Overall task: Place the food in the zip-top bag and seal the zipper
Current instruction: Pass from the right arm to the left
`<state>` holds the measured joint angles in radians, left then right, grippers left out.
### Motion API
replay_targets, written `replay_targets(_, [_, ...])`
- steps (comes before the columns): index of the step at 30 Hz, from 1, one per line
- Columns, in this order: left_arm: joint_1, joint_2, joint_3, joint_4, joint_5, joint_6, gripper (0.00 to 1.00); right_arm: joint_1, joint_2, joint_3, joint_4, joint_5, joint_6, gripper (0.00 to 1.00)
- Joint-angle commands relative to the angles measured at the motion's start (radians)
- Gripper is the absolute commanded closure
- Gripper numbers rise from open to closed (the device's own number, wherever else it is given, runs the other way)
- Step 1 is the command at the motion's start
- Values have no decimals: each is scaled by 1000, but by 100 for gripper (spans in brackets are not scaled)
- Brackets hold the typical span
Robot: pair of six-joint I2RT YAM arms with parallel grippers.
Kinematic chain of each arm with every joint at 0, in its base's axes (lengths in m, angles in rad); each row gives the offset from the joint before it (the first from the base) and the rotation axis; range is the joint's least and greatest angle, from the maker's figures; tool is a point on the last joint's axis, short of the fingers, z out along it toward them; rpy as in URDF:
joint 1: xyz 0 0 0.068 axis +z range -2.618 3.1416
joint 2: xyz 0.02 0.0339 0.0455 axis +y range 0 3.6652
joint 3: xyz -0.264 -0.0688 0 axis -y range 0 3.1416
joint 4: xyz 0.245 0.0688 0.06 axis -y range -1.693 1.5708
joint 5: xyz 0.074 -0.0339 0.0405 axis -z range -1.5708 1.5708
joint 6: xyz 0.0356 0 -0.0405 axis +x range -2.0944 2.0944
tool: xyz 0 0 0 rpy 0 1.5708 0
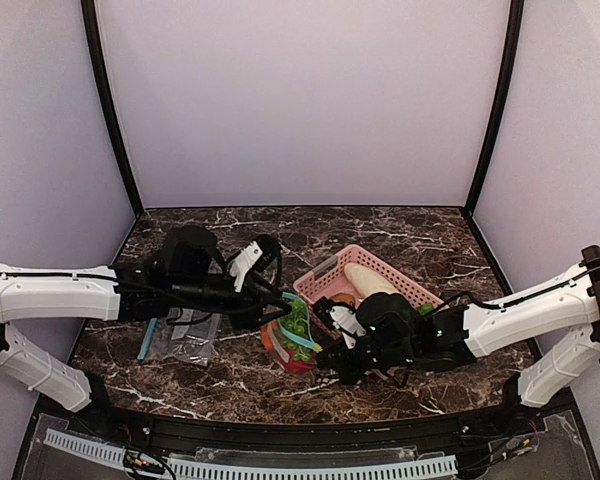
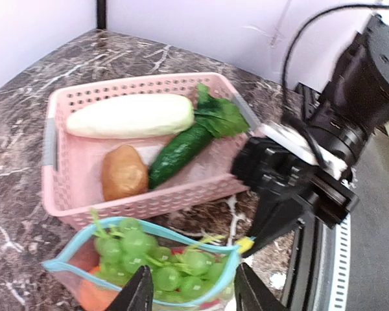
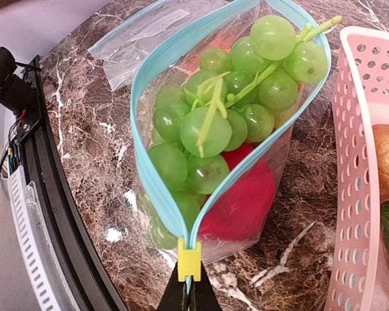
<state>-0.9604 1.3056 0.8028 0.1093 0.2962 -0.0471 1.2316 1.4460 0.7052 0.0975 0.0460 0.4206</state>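
Dark veined marble table (image 1: pixel 400 235), plain lilac walls (image 1: pixel 300 100)

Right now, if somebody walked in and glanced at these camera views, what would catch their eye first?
The clear zip-top bag between the two arms, mouth gaping and stuffed with a green grape bunch over a red fruit. The right gripper pinches the yellow slider at one end of its blue rim. Just behind sits a pink basket holding a white radish, cucumber and potato.
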Motion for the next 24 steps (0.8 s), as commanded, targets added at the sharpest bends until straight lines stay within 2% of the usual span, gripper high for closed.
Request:
replay_targets(1, [87,33,101,-126,-21,-108,54,9,8,17,12,0,-14,100])
replay_targets(7, [160,190,249,-265,3,-140,48,9,13,22,14,-14,-18,100])
replay_targets(11, [183,283,313,-323,24,-124,48,9,10,20,16,-20,-19,100])
replay_targets(18, [200,356,386,-386,25,-64,47,9,15,28,17,-27,-16,100])
replay_targets(24, [206,371,408,-435,60,-39,54,9,16,27,18,-19,-14,100])
